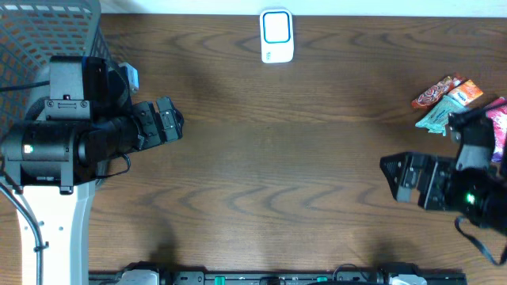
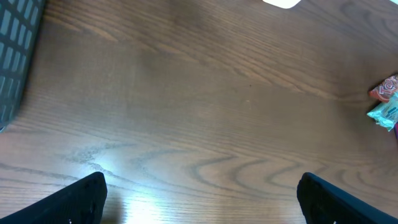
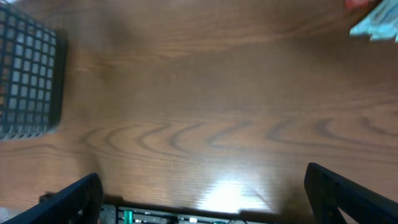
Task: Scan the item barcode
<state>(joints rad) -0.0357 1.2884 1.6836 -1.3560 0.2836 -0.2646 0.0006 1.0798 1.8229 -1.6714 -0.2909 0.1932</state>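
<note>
A white barcode scanner [image 1: 276, 36] lies at the table's far edge, in the middle; only its edge [image 2: 283, 2] shows in the left wrist view. Several snack packets [image 1: 447, 99], red, orange, teal and pink, lie in a heap at the right. They show at the right edge [image 2: 387, 102] of the left wrist view and blurred at the top right [image 3: 376, 22] of the right wrist view. My left gripper [image 1: 170, 120] hangs open over the left of the table, pointing right, nothing between its fingers [image 2: 81, 199]. My right gripper [image 1: 396, 176] is open and empty, just below the packets, pointing left.
A grey mesh basket [image 1: 47, 39] stands at the far left corner, behind my left arm; it also shows in the left wrist view [image 2: 15, 50] and the right wrist view [image 3: 28, 74]. The table's front rail [image 3: 186, 218] runs along the table's near edge.
</note>
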